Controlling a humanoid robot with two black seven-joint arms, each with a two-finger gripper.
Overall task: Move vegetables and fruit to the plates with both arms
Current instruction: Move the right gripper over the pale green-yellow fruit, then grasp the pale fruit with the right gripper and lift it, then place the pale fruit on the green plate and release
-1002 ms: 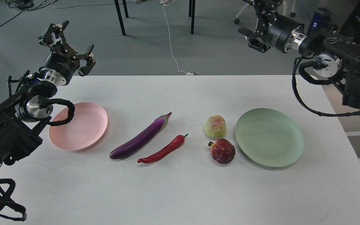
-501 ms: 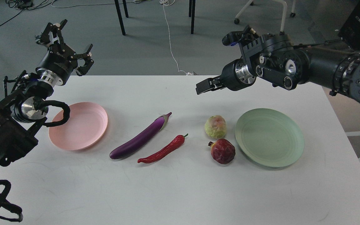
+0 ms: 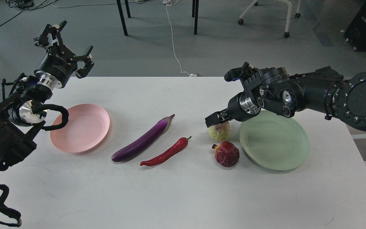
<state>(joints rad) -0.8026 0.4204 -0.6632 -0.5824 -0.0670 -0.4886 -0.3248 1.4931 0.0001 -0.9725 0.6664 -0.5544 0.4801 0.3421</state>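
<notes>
White laminate forms the surface (image 3: 183,197) on which all four items lie, none yet on a plate; the whole transfer is judged to remain. The pale pink plate (image 3: 84,133) sits empty toward the left edge, the mint green plate (image 3: 278,149) empty toward the right edge. Between them, from left to right: a purple eggplant (image 3: 140,143), lying diagonally with its cap toward the far edge; a red chili pepper (image 3: 167,153), roughly parallel and just beside it on the near side; a yellow-green fruit blushed pink (image 3: 220,132); and a dark red pomegranate (image 3: 227,154), just nearer than that fruit and close to the green plate's rim.

The right gripper (image 3: 216,118) hangs directly over the yellow-green fruit, at or just above its top; whether its fingers are spread or pressed together cannot be told, and no grasp is evident. This fruit is judged the first pick. The left gripper (image 3: 64,44) is raised beyond the far left corner, fingers spread, holding nothing.

Open room: the near half of the surface is bare, and a wide lane separates the vegetables from the fruit. The pomegranate lies close to the yellow-green fruit, so a descending gripper could nudge it. The path from fruit to green plate is short; the right forearm already overhangs that plate's far rim.
</notes>
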